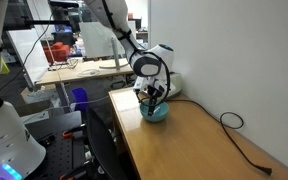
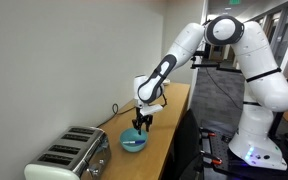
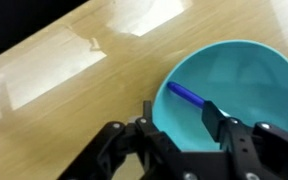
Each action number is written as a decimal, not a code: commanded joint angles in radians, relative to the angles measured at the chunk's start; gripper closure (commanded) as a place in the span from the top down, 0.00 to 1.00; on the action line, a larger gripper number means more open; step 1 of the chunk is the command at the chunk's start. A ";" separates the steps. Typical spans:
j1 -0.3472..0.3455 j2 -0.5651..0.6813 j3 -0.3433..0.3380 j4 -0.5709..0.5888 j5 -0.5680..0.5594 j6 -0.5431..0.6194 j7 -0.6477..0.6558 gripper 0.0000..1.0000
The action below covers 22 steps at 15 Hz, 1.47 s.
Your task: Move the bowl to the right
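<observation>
The small teal-blue bowl point(image 1: 156, 113) sits on the wooden table, in both exterior views point(image 2: 132, 142), and fills the right of the wrist view point(image 3: 246, 75). A blue stick-like object point(image 3: 183, 94) lies inside it. My gripper point(image 3: 179, 115) hangs right over the bowl's near rim. One finger is outside the rim and the other is inside the bowl. The jaws are open, with a gap between the inner finger and the rim. The gripper also shows in both exterior views point(image 1: 156, 98) point(image 2: 141, 124).
A silver-white toaster point(image 2: 69, 155) stands on the table point(image 1: 199, 140) close to the bowl. A black cable point(image 1: 234, 125) runs along the table beside the white wall. The table's edge drops off towards the lab benches.
</observation>
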 commanded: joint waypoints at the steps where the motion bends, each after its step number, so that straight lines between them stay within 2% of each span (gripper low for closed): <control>1: 0.004 0.014 -0.015 0.011 0.029 -0.017 -0.023 0.47; 2: 0.001 0.016 -0.017 0.008 0.031 -0.019 -0.025 0.68; 5: -0.002 0.022 -0.022 0.005 0.030 -0.021 -0.030 0.77; 6: -0.004 0.025 -0.020 0.007 0.033 -0.021 -0.032 0.73; 7: -0.004 0.030 -0.019 0.010 0.032 -0.022 -0.033 0.53; 9: -0.004 0.038 -0.017 0.013 0.032 -0.025 -0.037 0.45; 14: -0.003 0.044 -0.016 0.010 0.030 -0.019 -0.049 0.05; 16: -0.001 0.036 -0.019 0.000 0.028 -0.011 -0.047 0.00; 22: 0.003 -0.063 -0.042 -0.068 0.016 0.028 -0.033 0.01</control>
